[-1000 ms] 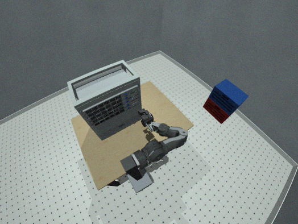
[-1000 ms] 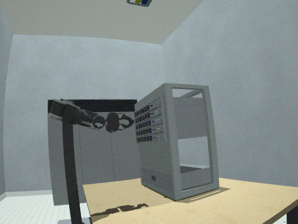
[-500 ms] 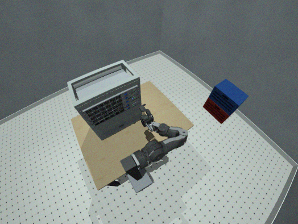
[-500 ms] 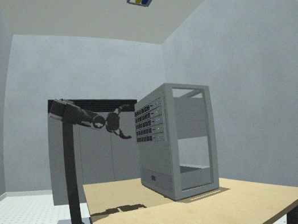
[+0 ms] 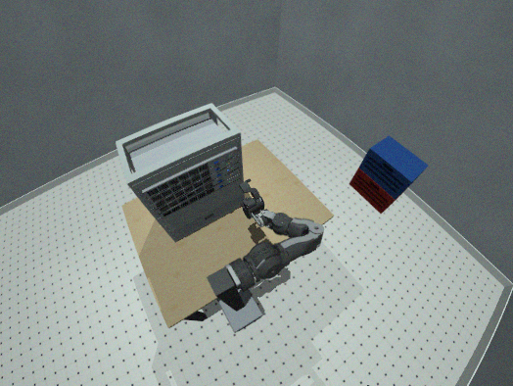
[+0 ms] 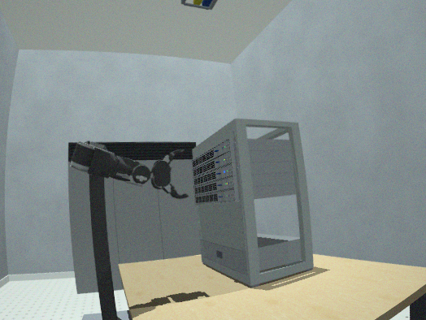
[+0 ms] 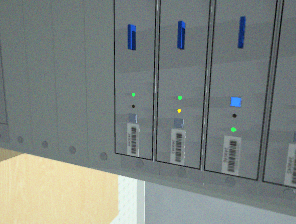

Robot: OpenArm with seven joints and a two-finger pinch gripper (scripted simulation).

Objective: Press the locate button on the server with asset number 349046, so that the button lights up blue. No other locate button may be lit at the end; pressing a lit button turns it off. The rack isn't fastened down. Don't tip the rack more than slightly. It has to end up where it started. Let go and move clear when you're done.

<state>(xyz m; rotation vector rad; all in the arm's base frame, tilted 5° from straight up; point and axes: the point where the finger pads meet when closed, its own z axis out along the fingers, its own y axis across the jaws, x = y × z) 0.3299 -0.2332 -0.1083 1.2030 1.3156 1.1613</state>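
The grey server rack (image 5: 166,128) (image 6: 244,203) (image 7: 60,75) stands upright on the wooden table (image 5: 206,255) (image 6: 325,292). Several servers fill its upper front. In the wrist view the servers appear turned sideways, each with a blue handle, small lights, a square button and a barcode label too small to read. One locate button (image 7: 236,102) (image 6: 223,172) glows blue, on the third server from the left in that view. Two neighbouring buttons (image 7: 132,117) (image 7: 178,122) are unlit grey. My gripper (image 5: 247,202) (image 6: 180,175) is open and empty, a short way off the rack's front at the height of the servers, not touching it.
A blue and red box (image 5: 388,172) sits at the right edge of the dotted floor, far from the table. The arm's dark post (image 6: 99,244) rises at the table's near-left side. A grey screen with a dark top stands behind the arm.
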